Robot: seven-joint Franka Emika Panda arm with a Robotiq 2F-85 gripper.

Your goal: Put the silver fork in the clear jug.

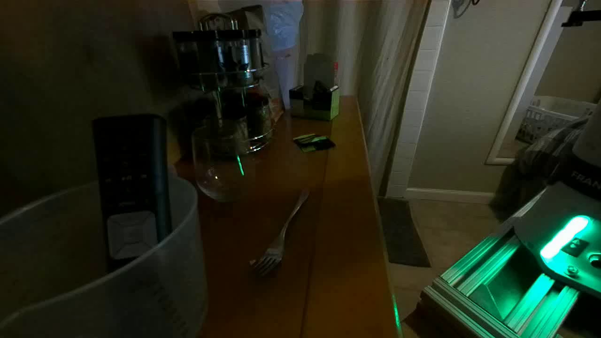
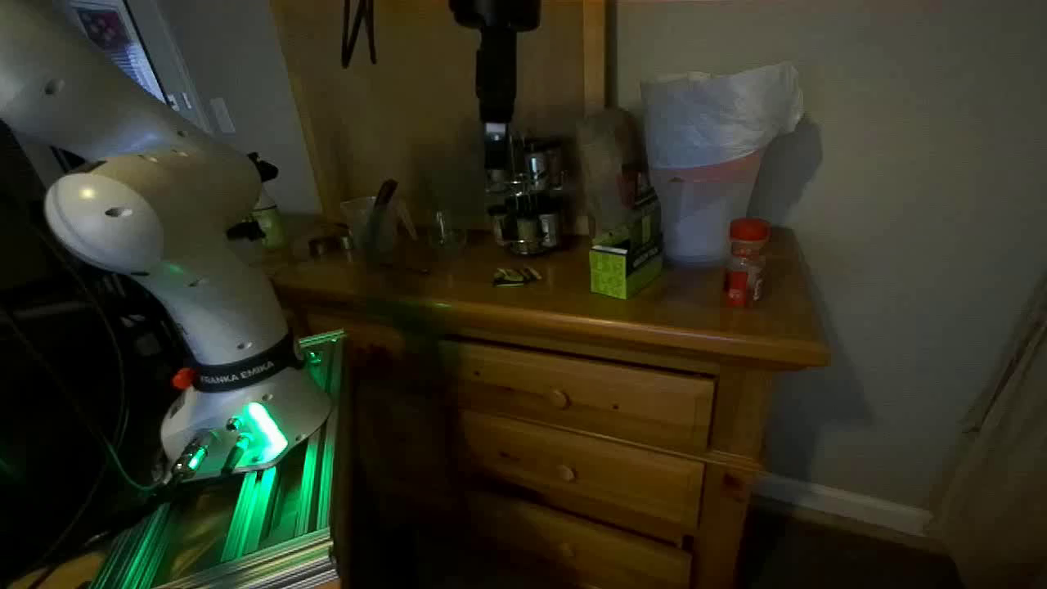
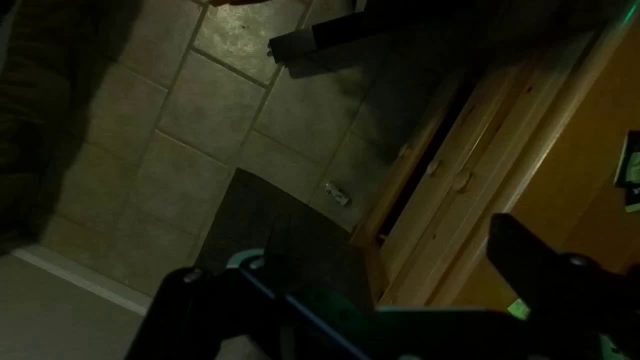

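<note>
The silver fork (image 1: 283,234) lies flat on the wooden dresser top in an exterior view, tines toward the camera, beside the clear jug (image 1: 181,291). The jug is large, whitish and translucent, with a dark remote standing in it. It shows smaller in an exterior view (image 2: 357,214). There the fork is too dim to make out clearly. My gripper (image 2: 496,151) hangs pointing down, high above the dresser, in front of the spice rack. In the wrist view its fingers (image 3: 390,225) are wide apart with nothing between them. Fork and jug are out of the wrist view.
A clear stemless glass (image 1: 220,173) stands close to the jug and fork. A spice rack (image 1: 230,80), a green box (image 2: 626,262), small packets (image 1: 313,142) and a red-lidded jar (image 2: 744,262) are on the dresser. The dresser's front edge (image 1: 375,211) runs beside the fork.
</note>
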